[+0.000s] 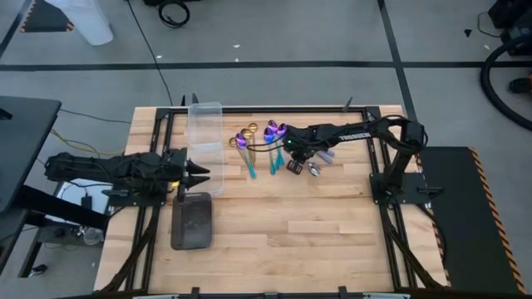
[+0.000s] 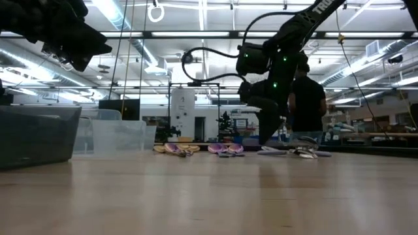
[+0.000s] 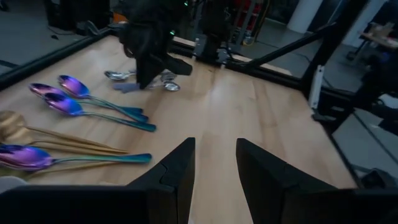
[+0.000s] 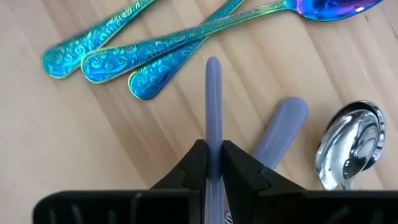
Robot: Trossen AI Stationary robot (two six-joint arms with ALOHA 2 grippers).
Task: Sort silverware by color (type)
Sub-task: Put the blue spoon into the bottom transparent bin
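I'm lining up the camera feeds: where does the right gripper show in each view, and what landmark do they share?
High view: right gripper just right of centre, among the spoons.
Low view: centre-right, tip down at the table.
Left wrist view: far across the table, beyond the spoons.
Right wrist view: its own fingers, pinching a lilac handle.
Shared landmark: the teal-handled purple spoons.

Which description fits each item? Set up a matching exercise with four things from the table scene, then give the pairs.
Things:
1. right gripper
2. left gripper
3. teal-handled spoons
4. dark grey tray

Descriptions:
A. lying flat beside each other on the wood
B. open, holding nothing
C. on the table's left side, by the left arm
D. shut on a lavender handle

Pairs: 1-D, 2-B, 3-A, 4-C
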